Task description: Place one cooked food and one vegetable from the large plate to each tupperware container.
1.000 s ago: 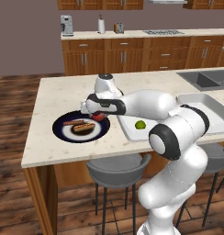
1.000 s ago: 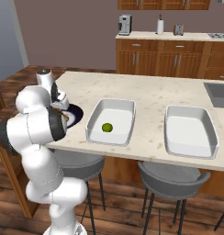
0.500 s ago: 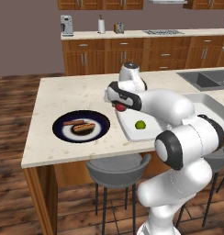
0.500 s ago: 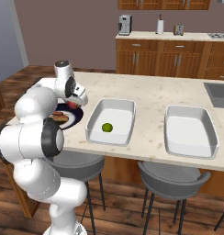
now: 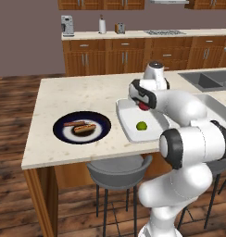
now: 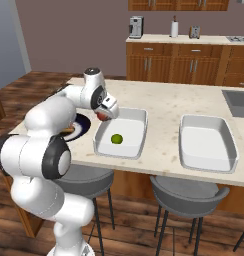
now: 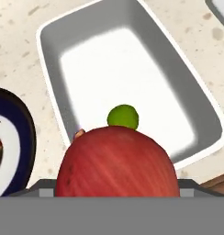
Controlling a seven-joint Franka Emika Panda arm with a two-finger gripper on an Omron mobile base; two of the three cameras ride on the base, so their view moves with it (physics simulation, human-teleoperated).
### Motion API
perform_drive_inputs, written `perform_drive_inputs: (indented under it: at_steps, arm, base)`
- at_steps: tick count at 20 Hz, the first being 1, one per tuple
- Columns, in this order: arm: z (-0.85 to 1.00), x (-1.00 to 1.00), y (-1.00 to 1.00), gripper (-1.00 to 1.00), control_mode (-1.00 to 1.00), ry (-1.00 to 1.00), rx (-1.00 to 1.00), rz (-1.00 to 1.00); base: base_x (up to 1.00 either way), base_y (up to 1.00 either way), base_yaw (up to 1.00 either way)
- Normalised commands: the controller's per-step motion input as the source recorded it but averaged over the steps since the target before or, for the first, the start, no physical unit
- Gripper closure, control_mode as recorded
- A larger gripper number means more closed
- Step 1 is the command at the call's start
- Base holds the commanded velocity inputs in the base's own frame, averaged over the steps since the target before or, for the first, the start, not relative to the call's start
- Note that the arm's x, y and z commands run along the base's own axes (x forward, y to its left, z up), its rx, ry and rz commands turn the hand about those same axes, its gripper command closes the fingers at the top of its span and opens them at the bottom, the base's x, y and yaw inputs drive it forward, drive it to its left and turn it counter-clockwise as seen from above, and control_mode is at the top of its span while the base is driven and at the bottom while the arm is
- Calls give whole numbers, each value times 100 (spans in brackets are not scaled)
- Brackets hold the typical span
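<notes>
My gripper (image 5: 142,105) is shut on a round red vegetable (image 7: 116,161), holding it above the left end of the nearer tupperware container (image 5: 120,109). A small green round vegetable (image 5: 141,125) lies inside that container (image 6: 101,149). The large plate (image 5: 103,125) sits to the left on the counter with a hot dog (image 5: 84,128) and a sausage (image 5: 73,123) on it. In the hand view the red vegetable hides my fingertips; the green one (image 7: 123,115) shows just beyond it, in the tray (image 7: 53,69), and the plate's rim (image 7: 23,137) lies at the left. The second container (image 6: 185,150) holds nothing.
A double sink (image 5: 204,79) is set into the counter at the far right. Two grey stools (image 6: 186,192) stand under the counter's front edge. Bare counter (image 5: 73,95) stretches behind the plate. A back counter with a coffee machine (image 5: 67,25) runs along the wall.
The arm has swung right from the plate to the nearer container, carrying the red vegetable with it. The plate's other foods and the green vegetable have stayed put.
</notes>
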Motion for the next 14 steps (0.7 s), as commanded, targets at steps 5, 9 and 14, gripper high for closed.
perform_drive_inputs:
  at_steps: [5,9,14]
  arm:
    - [0,-62,-8,100,-100,0,6,-4]
    - [0,-22,97,100,-100,-1,10,11]
    - [-1,39,48,100,-100,-2,12,14]
  base:
    - [0,0,0]
    - [0,0,0]
    - [0,0,0]
